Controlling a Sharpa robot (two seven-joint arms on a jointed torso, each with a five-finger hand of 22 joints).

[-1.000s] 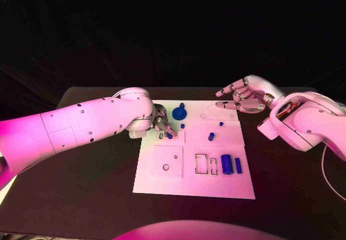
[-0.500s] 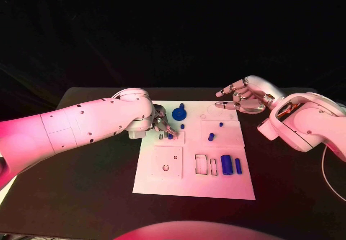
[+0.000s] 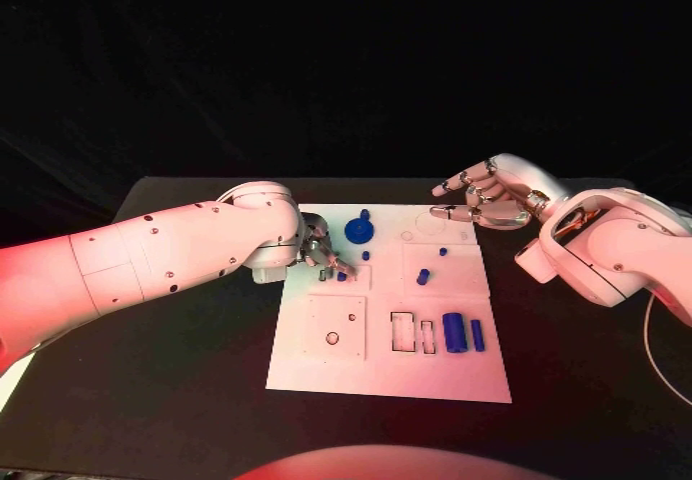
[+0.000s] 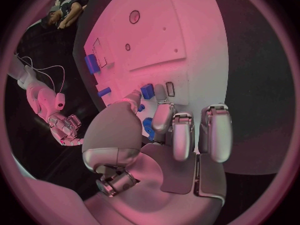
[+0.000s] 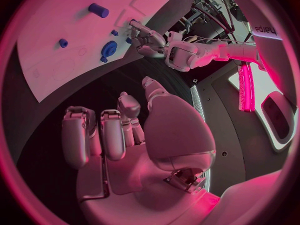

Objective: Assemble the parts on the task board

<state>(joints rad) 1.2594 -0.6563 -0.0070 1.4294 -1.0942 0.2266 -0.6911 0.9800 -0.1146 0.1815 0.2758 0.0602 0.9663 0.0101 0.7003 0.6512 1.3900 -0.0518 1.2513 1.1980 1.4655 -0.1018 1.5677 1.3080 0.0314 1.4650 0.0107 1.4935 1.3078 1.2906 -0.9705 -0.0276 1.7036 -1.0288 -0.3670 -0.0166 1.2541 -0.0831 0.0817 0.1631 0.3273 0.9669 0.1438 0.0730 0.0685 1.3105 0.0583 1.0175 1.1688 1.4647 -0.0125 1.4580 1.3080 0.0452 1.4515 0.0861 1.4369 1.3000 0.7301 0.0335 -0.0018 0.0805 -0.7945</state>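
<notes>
The white task board point(image 3: 325, 372) lies mid-table. My left hand point(image 3: 319, 248) is low over its left far part and pinches a small blue part point(image 3: 340, 275) between thumb and a fingertip. In the left wrist view that small blue part point(image 4: 147, 91) sits beside a narrow slot point(image 4: 170, 88). My right hand point(image 3: 485, 196) hovers over the board's far right corner, fingers spread, holding nothing. A blue gear point(image 3: 359, 231), a short blue cylinder point(image 3: 423, 274), a larger blue cylinder point(image 3: 454, 329) and a blue bar point(image 3: 476, 332) rest on the board.
Two rectangular slots point(image 3: 413, 330) and small round holes point(image 3: 332, 337) mark the board's near half. Two tiny blue pegs point(image 3: 365, 254) point(image 3: 441, 249) stand near the gear. Black table point(image 3: 173, 400) surrounds the board on all sides.
My left hand has risen slightly with the small blue part, staying over the same spot on the board. The right hand has not moved.
</notes>
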